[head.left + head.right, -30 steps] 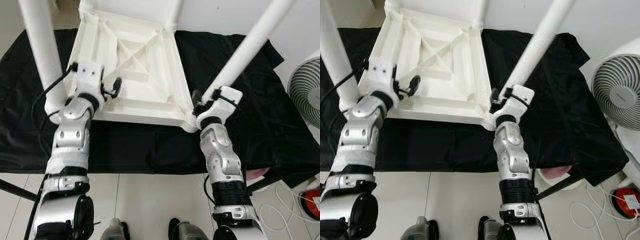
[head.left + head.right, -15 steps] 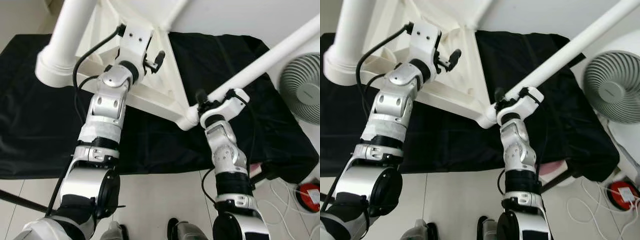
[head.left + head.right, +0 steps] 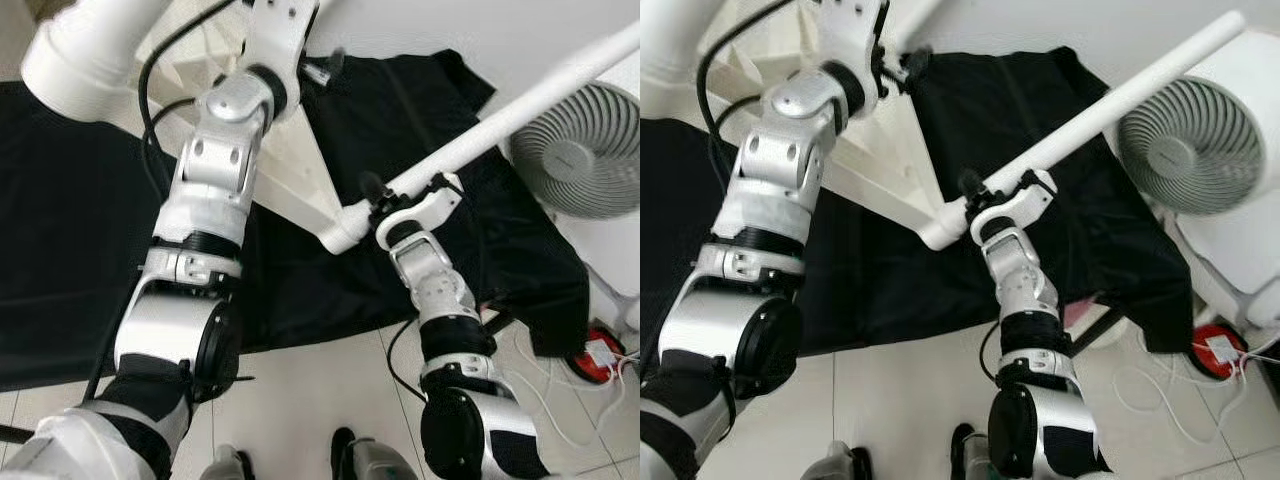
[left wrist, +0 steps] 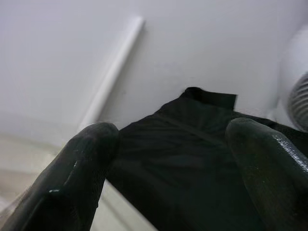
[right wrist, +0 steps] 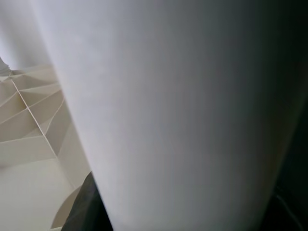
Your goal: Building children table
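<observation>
White plastic, the upturned children's table tilts above our black cloth, legs in the air. Our right gripper clamps one table leg near its base. Our left gripper, fingers spread and empty, is raised by the tabletop's edge. A fan stands just beside the cloth.

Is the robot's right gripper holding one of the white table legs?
Yes, the right gripper is clamped around the white table leg near where it joins the tilted tabletop.
</observation>
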### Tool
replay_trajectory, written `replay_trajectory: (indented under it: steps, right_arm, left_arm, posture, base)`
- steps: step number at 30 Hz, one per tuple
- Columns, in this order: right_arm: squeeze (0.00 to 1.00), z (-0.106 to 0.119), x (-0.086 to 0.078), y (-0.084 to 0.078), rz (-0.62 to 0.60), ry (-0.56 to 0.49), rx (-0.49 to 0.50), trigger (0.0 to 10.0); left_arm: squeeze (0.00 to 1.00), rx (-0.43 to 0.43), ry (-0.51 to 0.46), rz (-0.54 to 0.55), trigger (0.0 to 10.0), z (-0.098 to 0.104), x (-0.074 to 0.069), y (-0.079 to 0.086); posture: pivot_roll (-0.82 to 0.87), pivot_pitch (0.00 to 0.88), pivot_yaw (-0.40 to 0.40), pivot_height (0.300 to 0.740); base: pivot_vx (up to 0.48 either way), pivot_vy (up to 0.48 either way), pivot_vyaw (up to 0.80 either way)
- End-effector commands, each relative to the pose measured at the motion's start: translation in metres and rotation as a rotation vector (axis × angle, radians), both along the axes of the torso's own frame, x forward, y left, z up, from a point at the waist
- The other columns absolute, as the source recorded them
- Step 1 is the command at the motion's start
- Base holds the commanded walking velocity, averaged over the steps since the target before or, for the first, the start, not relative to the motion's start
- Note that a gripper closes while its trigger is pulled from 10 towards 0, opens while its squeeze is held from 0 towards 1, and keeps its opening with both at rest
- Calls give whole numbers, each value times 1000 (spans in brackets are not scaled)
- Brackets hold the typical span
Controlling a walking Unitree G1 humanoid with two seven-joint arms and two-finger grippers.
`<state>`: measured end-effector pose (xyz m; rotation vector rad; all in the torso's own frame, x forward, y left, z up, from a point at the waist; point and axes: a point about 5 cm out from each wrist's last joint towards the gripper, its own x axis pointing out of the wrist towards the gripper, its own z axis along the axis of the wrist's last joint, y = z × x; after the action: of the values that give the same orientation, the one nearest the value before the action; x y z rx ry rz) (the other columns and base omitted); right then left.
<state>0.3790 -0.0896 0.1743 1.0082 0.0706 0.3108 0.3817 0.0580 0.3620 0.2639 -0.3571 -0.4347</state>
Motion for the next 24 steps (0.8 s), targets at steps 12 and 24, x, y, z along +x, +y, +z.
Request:
replay_trajectory:
  steps: [12, 24]
  right_arm:
    - [0, -30, -6, 48, 241, 201, 211, 10000]
    - [1000, -24, -4, 57, 311, 172, 205, 10000]
  left_arm:
    - [0, -63, 50, -165, 10000, 25, -12, -43]
    - [0, -1, 221, -508, 10000, -2, -36, -76]
  posture:
    - [25, 229, 51, 740]
    - [38, 259, 44, 740]
  base:
    - [0, 0, 0]
    - [0, 0, 0]
